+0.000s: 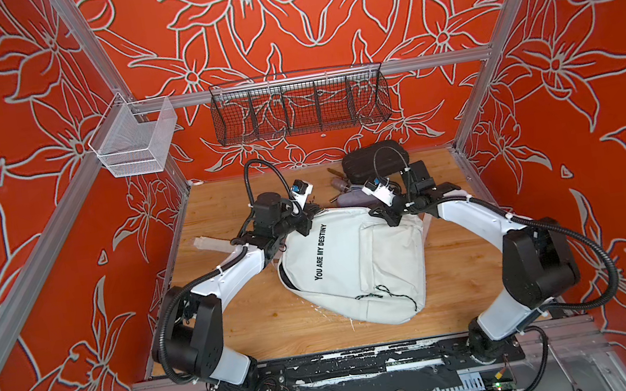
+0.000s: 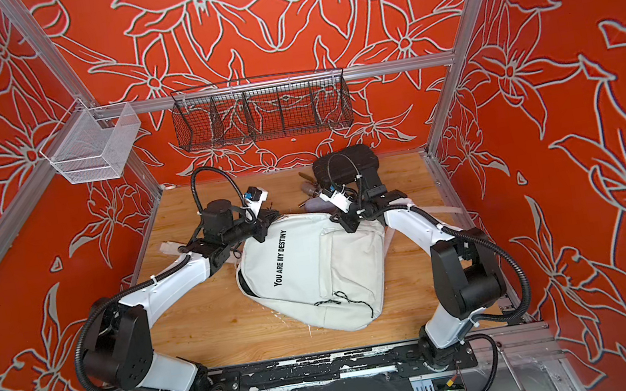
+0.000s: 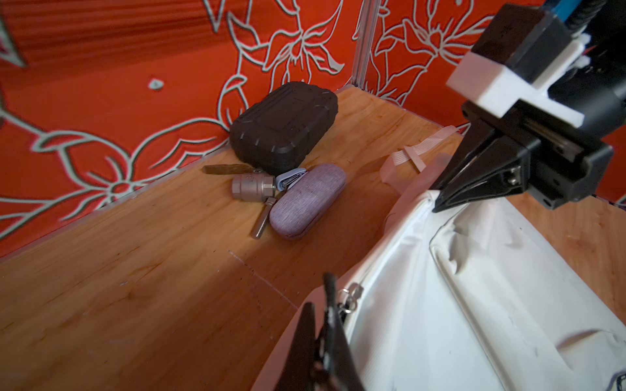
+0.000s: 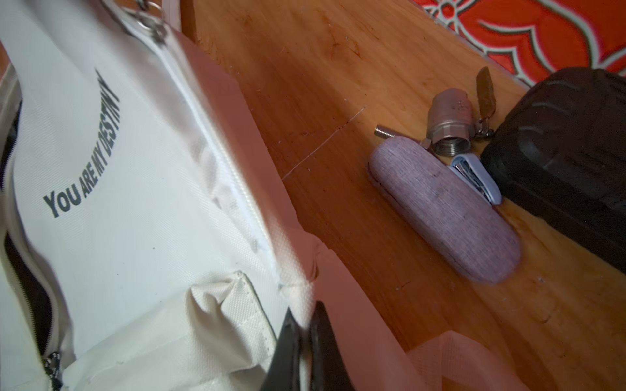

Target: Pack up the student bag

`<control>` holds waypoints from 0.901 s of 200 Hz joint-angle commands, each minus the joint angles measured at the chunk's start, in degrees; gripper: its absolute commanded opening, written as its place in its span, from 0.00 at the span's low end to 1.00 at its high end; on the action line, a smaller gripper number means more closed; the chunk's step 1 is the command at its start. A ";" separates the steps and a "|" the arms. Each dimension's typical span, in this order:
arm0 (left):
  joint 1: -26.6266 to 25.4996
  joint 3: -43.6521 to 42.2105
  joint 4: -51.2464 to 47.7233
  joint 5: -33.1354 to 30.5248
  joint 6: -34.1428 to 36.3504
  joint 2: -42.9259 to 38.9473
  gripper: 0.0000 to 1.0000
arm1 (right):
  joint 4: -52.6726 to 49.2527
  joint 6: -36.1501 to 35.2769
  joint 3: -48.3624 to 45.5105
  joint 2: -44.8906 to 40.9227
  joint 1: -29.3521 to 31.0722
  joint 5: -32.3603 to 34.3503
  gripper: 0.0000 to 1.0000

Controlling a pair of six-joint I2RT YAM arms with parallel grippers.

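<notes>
– Left gripper was pinched shut on what looked like the black zipper cord. Why?
– To open the student bag, I think. It lay flat in the middle of the wooden table.
– And the right gripper?
– Squeezed tight on the bag's white top edge. Next, one had to pull the cord along while the other held the cloth firm. The purple glasses case and black hard case lay behind the bag, not packed.
</notes>
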 commanded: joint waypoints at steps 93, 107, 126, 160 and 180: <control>-1.55 7.28 -10.26 12.11 7.52 -8.89 0.00 | -0.44 -1.64 -0.92 -10.75 -0.02 -5.79 0.35; -2.62 9.02 -10.66 12.55 8.28 -9.22 0.00 | -0.69 -0.14 2.45 -10.38 1.13 -6.37 0.42; -3.24 11.16 -10.46 13.29 8.34 -9.67 0.00 | -2.64 1.68 9.25 -8.54 4.24 -6.48 0.48; -4.31 15.45 -10.66 14.21 8.37 -9.65 0.00 | -3.08 0.32 15.89 -3.51 7.72 -10.21 0.50; -4.92 17.89 -11.23 14.49 8.26 -9.25 0.00 | -4.25 -0.36 18.72 0.38 8.51 -12.75 0.50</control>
